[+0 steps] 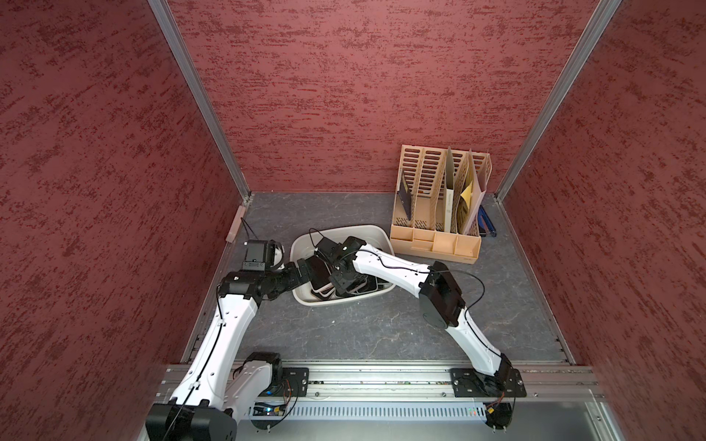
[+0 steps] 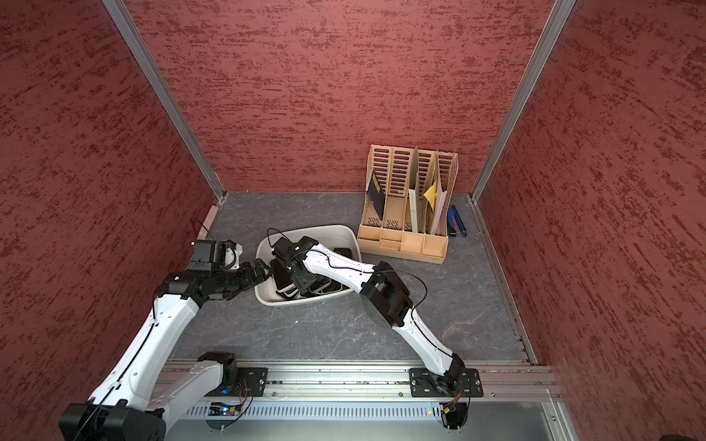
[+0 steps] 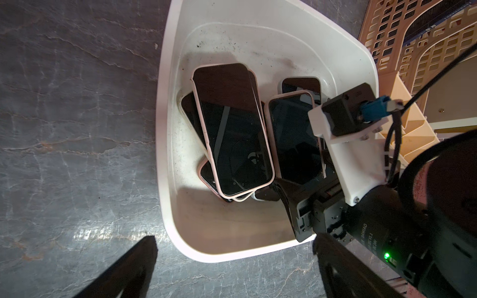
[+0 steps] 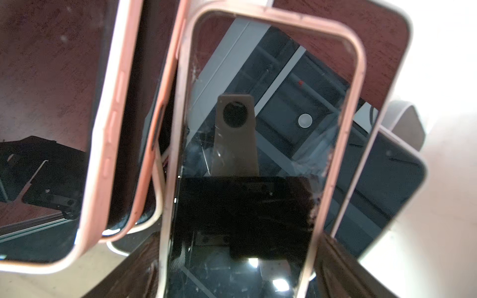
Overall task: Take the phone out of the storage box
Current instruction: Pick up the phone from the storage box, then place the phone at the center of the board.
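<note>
In storage box (image 3: 271, 38), R jaws straddle phone (image 4: 245, 154), contact hidden, grip unclear; L jaws spread.

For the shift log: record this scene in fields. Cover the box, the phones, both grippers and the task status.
storage box: white tub, upright on the table
contents: several phones, overlapping, screens up
right gripper: down in the box, jaws either side of a pink-cased phone; grip unclear
left gripper: open, empty, by the box's corner
nearby: beige file organizer, beside the box
task status: no phone seen outside the box yet
</note>
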